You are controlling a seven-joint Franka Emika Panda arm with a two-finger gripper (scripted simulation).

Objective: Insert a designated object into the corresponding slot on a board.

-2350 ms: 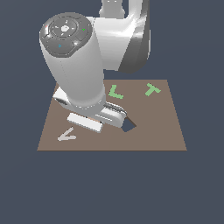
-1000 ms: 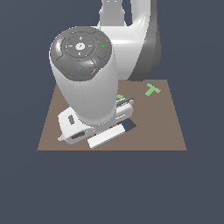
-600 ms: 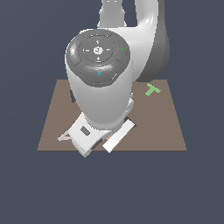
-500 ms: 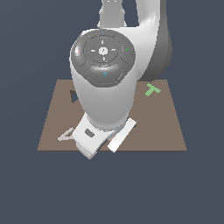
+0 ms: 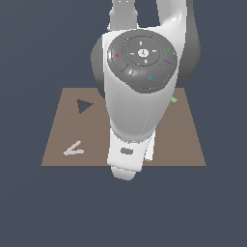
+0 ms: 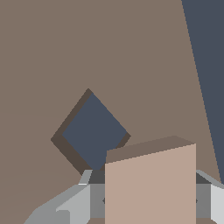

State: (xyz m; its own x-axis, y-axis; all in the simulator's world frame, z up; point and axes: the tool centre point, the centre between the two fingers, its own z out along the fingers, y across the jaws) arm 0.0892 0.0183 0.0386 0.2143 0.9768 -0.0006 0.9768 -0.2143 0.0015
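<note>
A tan-pink square tile (image 6: 150,183) sits pinched between the gripper (image 6: 144,199) fingers, held above the brown board (image 6: 43,52) just beside the diamond-turned square slot (image 6: 92,131). It looks small, rigid and light, with smooth faces that could slip; gripping opposite flat sides suits it. In the exterior view the arm hides tile and slot; a triangular cutout (image 5: 84,106) and pale V-shaped piece (image 5: 74,149) show.
</note>
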